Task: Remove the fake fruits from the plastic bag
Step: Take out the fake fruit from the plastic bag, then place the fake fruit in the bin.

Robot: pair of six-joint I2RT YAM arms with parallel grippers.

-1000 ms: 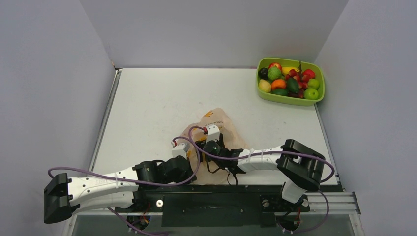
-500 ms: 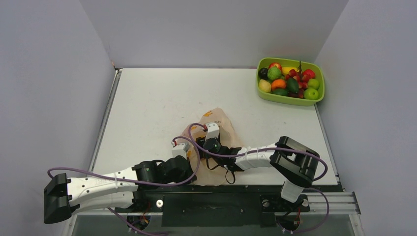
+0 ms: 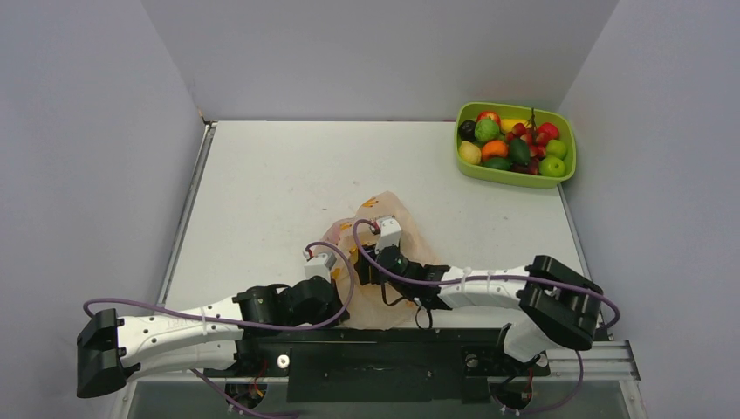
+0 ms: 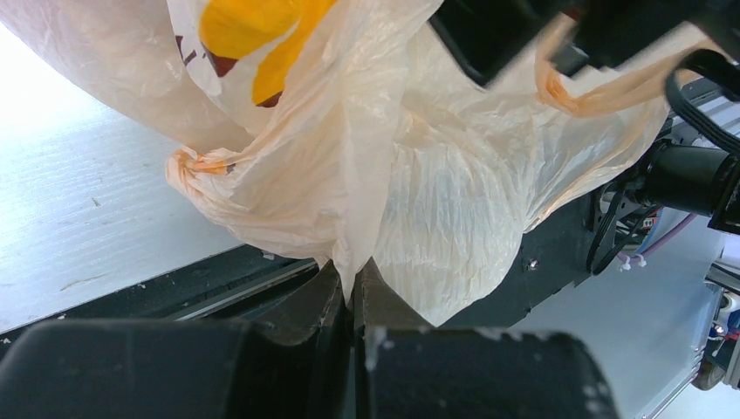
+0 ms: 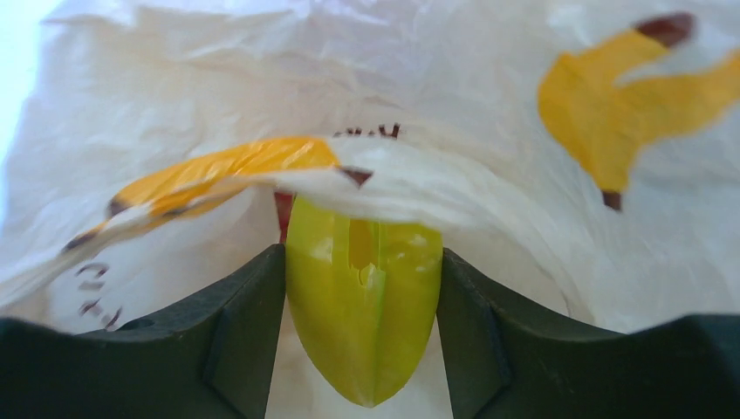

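The peach-orange plastic bag point(image 3: 393, 218) lies crumpled near the table's front middle. My left gripper point(image 4: 352, 284) is shut on a fold of the bag point(image 4: 419, 192) at its near edge. My right gripper point(image 5: 362, 327) is inside the bag's mouth, shut on a yellow-green ridged fake fruit point(image 5: 366, 305) that fills the gap between both fingers. A bit of red shows behind that fruit. In the top view the right gripper point(image 3: 373, 262) sits over the bag's middle, and the left gripper point(image 3: 336, 292) lies just left of it. The bag's film point(image 5: 262, 105) drapes over the fruit's top.
A lime-green tray point(image 3: 565, 173) at the back right holds several fake fruits, among them an orange one point(image 3: 494, 148) and a red grape bunch point(image 3: 528, 133). The black base rail point(image 3: 384, 349) runs along the table's near edge under the bag.
My right arm has drawn back to the right, its elbow moving toward the table's right edge. The bag has shifted slightly with it. The left arm has stayed in place.
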